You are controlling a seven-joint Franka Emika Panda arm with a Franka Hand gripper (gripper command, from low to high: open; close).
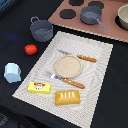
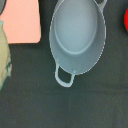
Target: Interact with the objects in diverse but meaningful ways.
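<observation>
The exterior view is showing a dark counter (image 1: 15,20) carrying a pale striped placemat (image 1: 97,65). A tan round plate (image 1: 67,65) is lying near the middle of the placemat. An orange-handled knife (image 1: 80,57) is lying just behind the plate, and an orange-handled fork (image 1: 67,81) is lying along the plate's near edge. The yellow rectangular packet (image 1: 40,87) and the golden-brown bread loaf (image 1: 67,97) are resting side by side at the near end of the placemat, apart from each other.

Off the placemat, toward the exterior view's left, the red tomato (image 1: 31,49) and the light-blue cup (image 1: 12,72) are sitting on the counter, apart from one another. A grey handled pot (image 1: 41,29) is standing upright behind the tomato, just beyond the placemat's far corner. A second grey pot (image 1: 91,15) is standing on a pinkish toy stove (image 1: 62,22) with dark round burners.

The wrist view is looking straight down into the first pot (image 2: 77,35), which is appearing empty, with its loop handle visible. A sliver of the tomato (image 2: 125,20) is showing at the frame edge.

The gripper fingers are partly open.
</observation>
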